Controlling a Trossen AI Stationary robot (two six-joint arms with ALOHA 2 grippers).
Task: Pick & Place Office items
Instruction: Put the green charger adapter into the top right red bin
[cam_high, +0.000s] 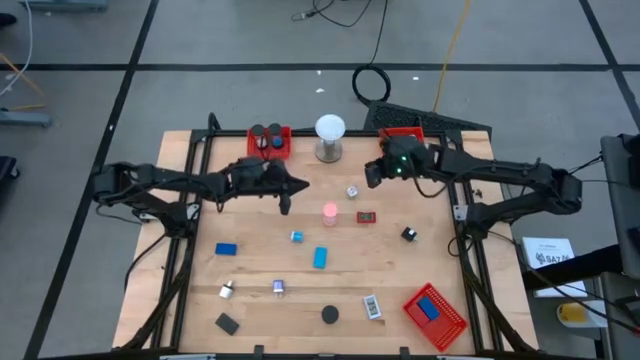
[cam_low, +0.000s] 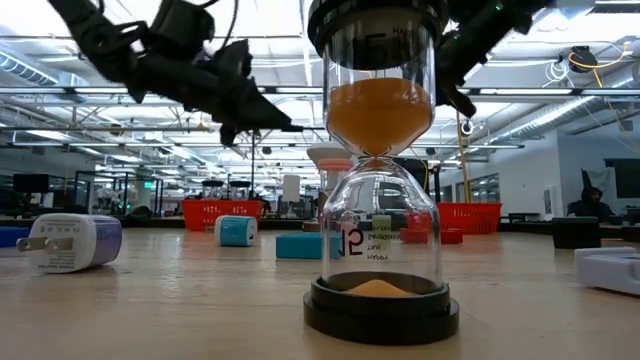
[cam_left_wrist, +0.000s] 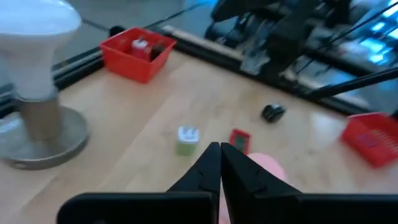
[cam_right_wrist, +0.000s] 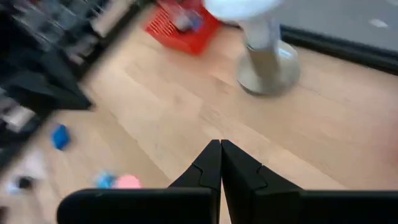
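Small office items lie scattered on the wooden table (cam_high: 260, 215): a pink piece (cam_high: 330, 211), a red piece (cam_high: 366, 217), a white cube (cam_high: 352, 191), a black clip (cam_high: 409, 234), blue blocks (cam_high: 320, 258) (cam_high: 226, 249), and an hourglass (cam_low: 380, 200) standing upright near the front edge. My left gripper (cam_high: 290, 186) hovers shut above the table, left of the pink piece (cam_left_wrist: 267, 167), with nothing in it. My right gripper (cam_high: 372, 173) hangs shut and empty in the air just right of the white globe (cam_high: 330, 135).
Red mesh trays stand at the far left (cam_high: 270, 142), at the far right under my right arm (cam_high: 405, 132) and at the near right (cam_high: 435, 310), the last holding a blue item. A white charger plug (cam_low: 70, 243) lies near the front left. The globe's metal base (cam_right_wrist: 267, 65) rests between the far trays.
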